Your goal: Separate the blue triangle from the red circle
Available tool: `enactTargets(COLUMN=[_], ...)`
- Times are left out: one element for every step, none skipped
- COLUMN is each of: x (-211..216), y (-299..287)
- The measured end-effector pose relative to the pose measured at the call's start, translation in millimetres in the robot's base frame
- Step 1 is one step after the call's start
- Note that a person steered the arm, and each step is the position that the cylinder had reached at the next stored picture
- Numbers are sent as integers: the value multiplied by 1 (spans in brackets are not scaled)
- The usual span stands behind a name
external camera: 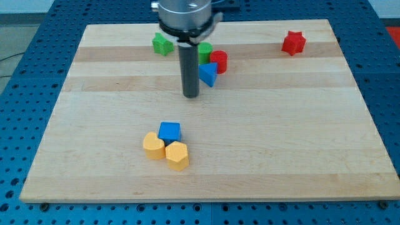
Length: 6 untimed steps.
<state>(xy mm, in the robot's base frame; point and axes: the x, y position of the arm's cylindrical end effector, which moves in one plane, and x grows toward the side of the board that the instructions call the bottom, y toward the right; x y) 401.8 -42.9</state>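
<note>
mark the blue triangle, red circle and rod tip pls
blue triangle [209, 75], camera view, on its front face.
red circle [219, 60], camera view, on its visible right side.
my tip [191, 95], camera view, the rod's very end, just to the view's left of the blue triangle.

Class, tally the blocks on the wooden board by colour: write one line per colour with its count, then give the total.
Green: 2 – green star, green block partly behind the rod
Red: 2 – red circle, red star
Blue: 2 – blue triangle, blue cube
Yellow: 2 – left yellow block, right yellow block
Total: 8
</note>
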Motion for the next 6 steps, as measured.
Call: enactTargets(x=[-54, -55, -37, -35, -37, -37], y=[0, 30, 56, 36, 70, 89])
